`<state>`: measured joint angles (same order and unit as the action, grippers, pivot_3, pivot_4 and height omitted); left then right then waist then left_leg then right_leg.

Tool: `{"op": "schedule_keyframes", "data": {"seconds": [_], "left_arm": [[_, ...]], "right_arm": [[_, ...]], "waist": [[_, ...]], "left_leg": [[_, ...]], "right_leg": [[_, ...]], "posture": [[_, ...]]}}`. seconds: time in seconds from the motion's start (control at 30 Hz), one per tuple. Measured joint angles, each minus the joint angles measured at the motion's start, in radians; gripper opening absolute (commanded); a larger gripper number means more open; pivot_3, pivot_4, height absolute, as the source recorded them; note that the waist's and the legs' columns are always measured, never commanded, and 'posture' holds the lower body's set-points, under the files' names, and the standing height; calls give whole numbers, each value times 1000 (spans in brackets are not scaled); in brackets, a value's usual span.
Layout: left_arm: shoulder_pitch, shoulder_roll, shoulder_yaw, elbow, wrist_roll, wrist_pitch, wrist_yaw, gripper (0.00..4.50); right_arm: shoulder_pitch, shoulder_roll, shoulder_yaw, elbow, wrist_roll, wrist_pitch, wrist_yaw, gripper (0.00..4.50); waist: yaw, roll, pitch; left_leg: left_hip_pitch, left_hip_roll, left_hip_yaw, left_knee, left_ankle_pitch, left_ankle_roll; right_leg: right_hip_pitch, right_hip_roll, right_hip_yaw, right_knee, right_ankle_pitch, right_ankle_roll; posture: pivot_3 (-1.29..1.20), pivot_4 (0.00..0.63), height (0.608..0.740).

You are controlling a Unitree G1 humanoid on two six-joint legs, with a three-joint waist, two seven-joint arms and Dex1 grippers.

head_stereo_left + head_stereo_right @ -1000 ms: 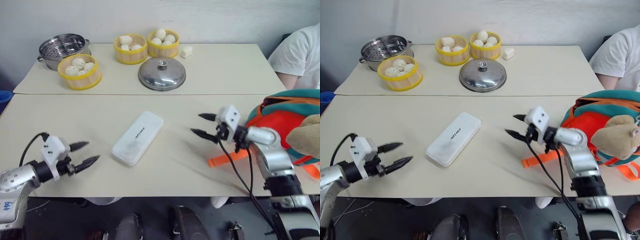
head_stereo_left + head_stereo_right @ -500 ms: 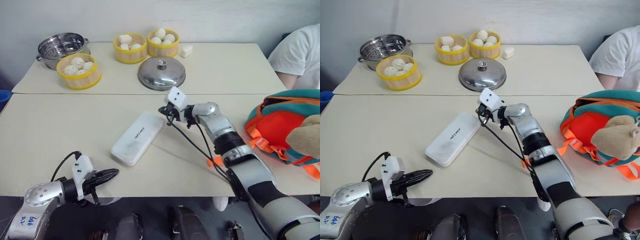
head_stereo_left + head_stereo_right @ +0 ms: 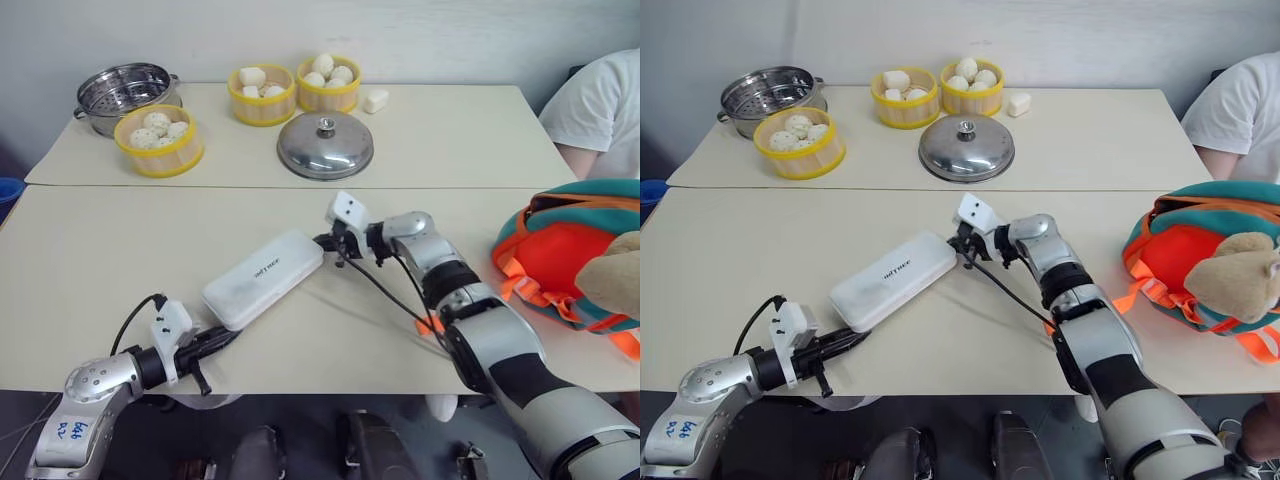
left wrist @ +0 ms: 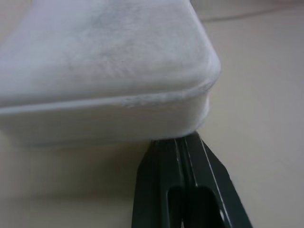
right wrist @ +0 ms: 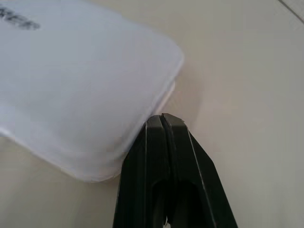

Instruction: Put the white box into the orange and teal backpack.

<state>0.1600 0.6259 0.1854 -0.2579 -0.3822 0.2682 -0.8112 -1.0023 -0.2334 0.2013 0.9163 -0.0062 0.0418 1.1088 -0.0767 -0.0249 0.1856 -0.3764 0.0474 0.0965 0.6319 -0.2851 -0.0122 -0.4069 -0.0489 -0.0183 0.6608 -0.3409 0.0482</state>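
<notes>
Both end effectors have closed their black fingers within the last second and moved in on the flat, elongated white plastic box. The right end effector, fingers pressed together, now touches the box's far end; a second ago it hung spread near the backpack. The left end effector, also pressed together and holding nothing, has its tip against the box's near end. The box has swung and slid leftward on the beige table, still lying flat. The soft teal backpack with orange front panel sits well to the box's right. This looks like a two-ended squeeze to lift the box, which still has to travel right.
</notes>
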Motion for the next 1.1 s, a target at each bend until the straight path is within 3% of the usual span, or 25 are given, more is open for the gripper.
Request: {"op": "schedule_keyframes", "data": {"seconds": [0.2,0.4,0.63,0.87,1.1], "left_arm": [[-8,1,-10,-1,9,-17,0,24],[44,10,5,-11,3,12,8,24],[227,3,140,-84,-62,42,19,24],[102,-132,214,-97,-147,173,233,24],[78,-137,182,-122,-160,235,260,24]], "right_arm": [[327,-161,-11,-534,96,252,103,0],[478,-238,-20,-795,131,385,34,0],[395,-188,-59,-755,123,349,-146,0],[240,-46,-30,-517,46,227,-312,0],[226,18,24,-433,27,195,-301,0]], "waist": [[17,0,0],[11,0,0],[-4,0,0],[0,-1,-1],[-3,-2,-1]], "left_leg": [[0,0,0,0,-1,0],[2,1,1,0,1,0],[2,1,1,-1,1,0],[1,0,1,0,2,0],[0,0,1,0,1,0]], "right_leg": [[0,0,0,-1,0,0],[0,1,1,0,1,-1],[0,1,1,0,1,-2],[0,1,1,0,1,-1],[-1,1,1,0,1,-1]], "posture": [[0,150,740],[0,150,740],[0,150,740],[0,150,740],[0,150,740]]}}
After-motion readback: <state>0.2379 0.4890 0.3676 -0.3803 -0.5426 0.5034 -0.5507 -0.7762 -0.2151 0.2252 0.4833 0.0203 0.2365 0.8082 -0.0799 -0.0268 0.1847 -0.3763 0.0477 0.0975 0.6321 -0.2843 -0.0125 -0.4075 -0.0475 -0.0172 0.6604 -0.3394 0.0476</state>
